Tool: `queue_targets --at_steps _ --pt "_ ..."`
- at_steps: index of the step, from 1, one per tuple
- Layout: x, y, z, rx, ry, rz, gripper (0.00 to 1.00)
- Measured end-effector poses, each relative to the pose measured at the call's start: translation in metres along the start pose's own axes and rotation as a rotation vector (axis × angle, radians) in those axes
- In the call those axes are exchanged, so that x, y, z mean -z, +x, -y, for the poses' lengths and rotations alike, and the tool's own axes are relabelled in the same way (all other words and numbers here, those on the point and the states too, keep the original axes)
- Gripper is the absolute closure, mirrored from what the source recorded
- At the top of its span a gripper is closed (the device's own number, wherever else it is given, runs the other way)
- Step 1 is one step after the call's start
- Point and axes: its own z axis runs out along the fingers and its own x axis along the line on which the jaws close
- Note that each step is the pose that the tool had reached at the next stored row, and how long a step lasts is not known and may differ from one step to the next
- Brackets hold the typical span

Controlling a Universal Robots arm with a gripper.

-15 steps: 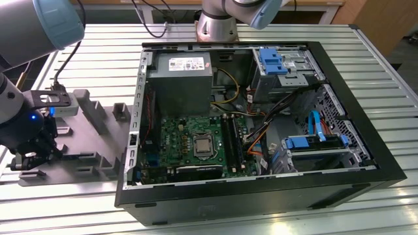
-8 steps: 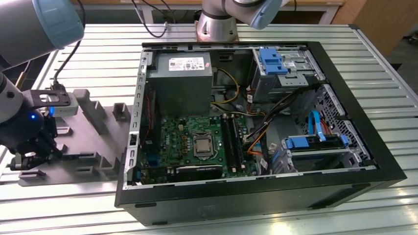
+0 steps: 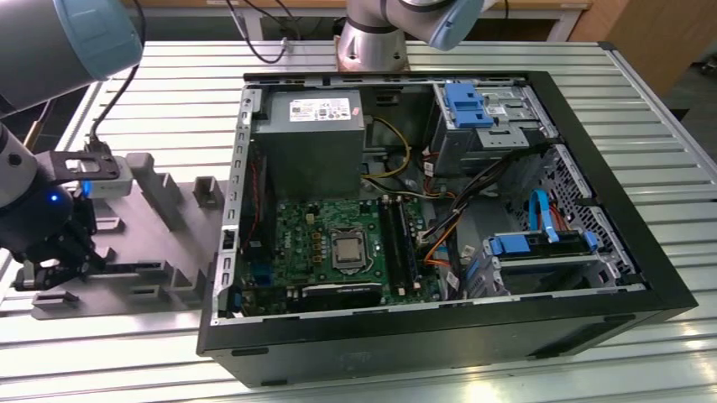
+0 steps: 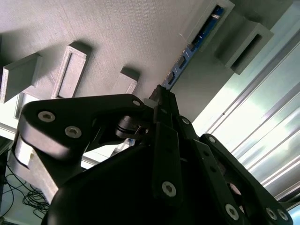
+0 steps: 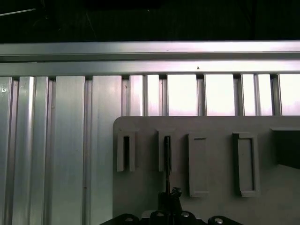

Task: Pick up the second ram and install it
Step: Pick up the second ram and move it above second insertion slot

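We find the second ram [image 5: 167, 159] [image 4: 187, 52] standing on its edge in a slot of the grey tray [image 5: 140, 197], well apart from the open computer case [image 3: 448, 344]. The gripper [image 4: 161, 96] has its jaws drawn narrow on the near end of it, as far as both wrist views show. We judge the stick light, stiff and thin but fragile, so it is best held by its flat faces with mild force, away from the contact edge.
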Motion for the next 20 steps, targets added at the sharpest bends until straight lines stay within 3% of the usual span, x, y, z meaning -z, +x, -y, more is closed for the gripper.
queue_targets --at_steps 20 --pt "0.0116 -0.0004 -0.0005 0.000 0.0028 0.0013 0.88"
